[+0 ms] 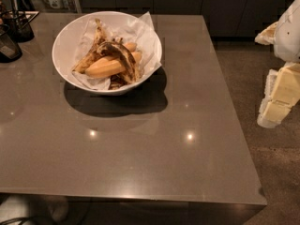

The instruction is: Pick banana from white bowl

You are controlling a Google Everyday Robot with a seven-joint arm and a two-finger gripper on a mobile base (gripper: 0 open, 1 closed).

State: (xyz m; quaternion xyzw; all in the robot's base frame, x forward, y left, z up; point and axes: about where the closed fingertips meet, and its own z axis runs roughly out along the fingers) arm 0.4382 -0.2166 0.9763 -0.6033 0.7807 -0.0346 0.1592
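White bowl [63, 55], plain and unpatterned, with crinkled white paper [146, 32] inside. The banana [108, 66] shows warm yellow-orange, its peel streaked dark brown to black. The desk [140, 168] is a glossy grey-brown, dotted with small bright light spots. At the right edge, off the desk above the speckled brown floor [276, 182], the pincer [275, 108] shows cream and white.

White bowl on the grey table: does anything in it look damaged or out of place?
Yes. The peeled yellow banana lies in the large white bowl with its blackened, split peel splayed around it, and the crinkled white paper lining pokes over the rim. The pincer hangs right of the grey table, away from the bowl.
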